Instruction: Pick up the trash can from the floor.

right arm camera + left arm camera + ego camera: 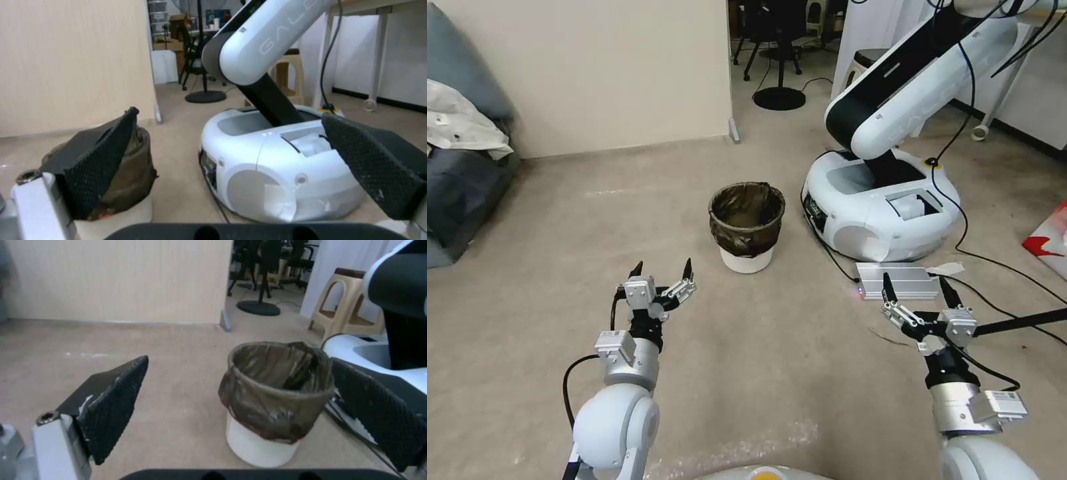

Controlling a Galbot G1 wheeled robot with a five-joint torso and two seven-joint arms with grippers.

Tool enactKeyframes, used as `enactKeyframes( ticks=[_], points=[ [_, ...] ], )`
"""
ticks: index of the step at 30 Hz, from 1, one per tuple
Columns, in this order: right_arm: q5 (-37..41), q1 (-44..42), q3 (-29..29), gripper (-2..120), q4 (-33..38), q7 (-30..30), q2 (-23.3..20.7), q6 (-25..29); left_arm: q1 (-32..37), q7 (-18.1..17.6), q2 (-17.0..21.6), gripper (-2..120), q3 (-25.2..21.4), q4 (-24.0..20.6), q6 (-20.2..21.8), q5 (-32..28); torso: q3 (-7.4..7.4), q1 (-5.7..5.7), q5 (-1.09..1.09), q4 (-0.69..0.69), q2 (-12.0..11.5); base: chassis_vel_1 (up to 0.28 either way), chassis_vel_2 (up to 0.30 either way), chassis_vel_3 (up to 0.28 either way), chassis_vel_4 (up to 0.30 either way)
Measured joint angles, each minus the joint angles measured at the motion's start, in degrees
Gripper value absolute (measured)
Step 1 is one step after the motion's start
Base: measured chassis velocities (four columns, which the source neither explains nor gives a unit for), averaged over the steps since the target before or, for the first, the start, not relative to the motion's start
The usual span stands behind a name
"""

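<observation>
The trash can (pixel 747 228) is a small white tapered bin with a dark crinkled bag folded over its rim, standing upright on the beige floor (pixel 547 227) ahead of me. In the left wrist view the trash can (pixel 276 400) stands between and beyond my open fingers. My left gripper (pixel 662 270) is open, short of the can and to its left, holding nothing. My right gripper (pixel 917 288) is open too, farther right, over a silver box. The right wrist view has the trash can (pixel 129 180) partly behind one finger.
A large white robot base (pixel 880 207) with a tilted arm stands right of the can, cables trailing from it. A silver box (pixel 897 280) lies on the floor. A grey sofa (pixel 460 167) is at left, a beige wall (pixel 600 73) behind, a stool (pixel 345 303) farther back.
</observation>
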Motion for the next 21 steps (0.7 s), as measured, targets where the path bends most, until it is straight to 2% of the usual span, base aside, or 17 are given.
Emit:
enactKeyframes(
  ticks=[21],
  points=[
    [0.0, 0.1, 0.0, 100, -0.2, -0.2, 0.1, 0.3, -0.1, 0.0, -0.1, 100, 0.1, 0.1, -0.3, 0.1, 0.00, 0.01, 0.00, 0.01, 0.0, -0.167, 0.168, 0.164, -0.165]
  ],
)
